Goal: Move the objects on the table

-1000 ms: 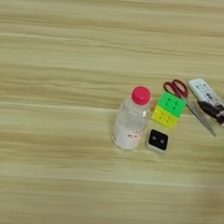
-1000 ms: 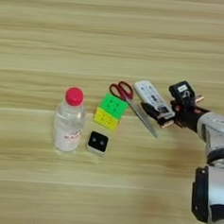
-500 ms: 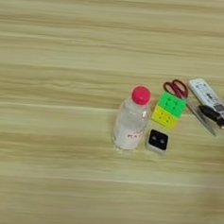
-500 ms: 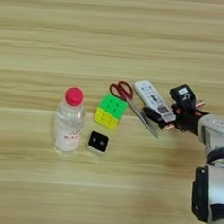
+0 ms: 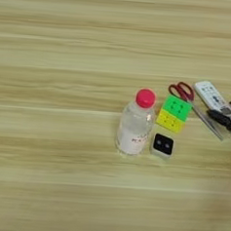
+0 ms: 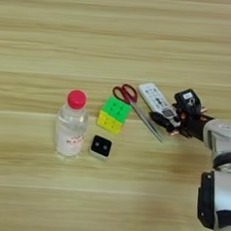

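A wide wooden table (image 6: pixel 55 30) with long stripes fills the view. Five small things sit near each other on it.

A clear bottle (image 6: pixel 70 126) with a red cap stands up straight on the left of the group. Just beside it, to the right, lies a little white box (image 6: pixel 101 146) with a black face. Behind the box sits a puzzle cube (image 6: pixel 113 115), green on top and yellow on the side, a bit tilted. It is near the bottle but not touching it.

A pair of scissors (image 6: pixel 133 101) with red handles lies just right of the cube. The handles are at the far end and the thin blades point toward the near right. A white remote control (image 6: pixel 156 101) lies just beside the scissors, slanting the same way.

The robot's right arm comes in from the right side. Its black gripper (image 6: pixel 175 117) is at the near end of the remote. One black finger sits on the remote's left side and the other on its right side, and the fingers are still closing around the remote, though the spot is dark and hard to see. The remote's far end looks like it rests on the table.
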Robot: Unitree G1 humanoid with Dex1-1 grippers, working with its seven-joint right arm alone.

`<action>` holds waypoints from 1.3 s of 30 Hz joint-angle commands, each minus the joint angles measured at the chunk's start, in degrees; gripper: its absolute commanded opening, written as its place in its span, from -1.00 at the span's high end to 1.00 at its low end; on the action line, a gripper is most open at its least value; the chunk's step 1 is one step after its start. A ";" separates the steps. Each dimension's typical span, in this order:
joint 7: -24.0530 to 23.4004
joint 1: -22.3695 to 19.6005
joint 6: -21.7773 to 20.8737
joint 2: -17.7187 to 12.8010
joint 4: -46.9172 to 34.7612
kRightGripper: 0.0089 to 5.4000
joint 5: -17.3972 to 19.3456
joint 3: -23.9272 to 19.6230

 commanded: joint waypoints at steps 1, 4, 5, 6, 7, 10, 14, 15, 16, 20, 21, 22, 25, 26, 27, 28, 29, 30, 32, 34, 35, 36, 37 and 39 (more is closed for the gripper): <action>-1.30 -4.38 -0.13 -2.88 -2.18 -0.32 -0.23 0.11; -1.44 -4.40 -0.08 -2.89 -2.15 -0.21 -0.21 0.17; -1.47 -4.40 -0.06 -2.90 -2.14 -0.19 -0.20 0.18; -1.51 -4.40 -0.06 -2.91 -2.13 -0.13 -0.19 0.21; -1.54 -4.40 -0.05 -2.91 -2.12 -0.11 -0.19 0.23; -1.61 -4.42 -0.06 -2.89 -2.11 -0.08 -0.17 0.29; -1.88 -4.52 -0.09 -2.85 -2.09 -0.07 -0.09 0.26; -2.01 -4.58 -0.08 -2.85 -2.09 -0.07 -0.06 0.23; -2.12 -4.64 -0.07 -2.85 -2.09 -0.07 -0.04 0.20; -2.60 -4.92 -0.27 -2.83 -2.17 -0.07 0.19 -0.06; -2.72 -5.01 -0.42 -2.81 -2.19 -0.07 0.30 -0.18; -2.81 -5.10 -0.62 -2.80 -2.22 -0.07 0.43 -0.30; -3.16 -5.54 -1.20 -2.75 -2.43 -0.07 0.88 -0.72; -3.20 -5.67 -1.43 -2.72 -2.53 -0.07 1.08 -0.90; -3.28 -5.75 -1.77 -2.70 -2.61 -0.07 1.19 -1.03; -3.42 -5.85 -2.11 -2.69 -2.69 -0.07 1.25 -1.15; -3.61 -5.94 -2.38 -2.68 -2.74 -0.07 1.23 -1.29; -3.56 -6.11 -2.79 -2.63 -2.85 -0.07 1.39 -1.57; -3.33 -6.43 -3.63 -2.60 -3.05 -0.07 1.64 -2.02; -2.96 -6.74 -4.58 -2.60 -3.33 -0.07 1.84 -2.38; -2.63 -6.93 -5.14 -2.57 -3.51 -0.07 2.07 -2.69; -1.98 -7.15 -5.84 -2.46 -3.85 -0.07 2.54 -3.10; -1.43 -7.29 -6.58 -2.36 -4.17 -0.07 2.91 -3.38; -0.05 -7.47 -8.24 -2.06 -4.90 -0.07 3.87 -3.95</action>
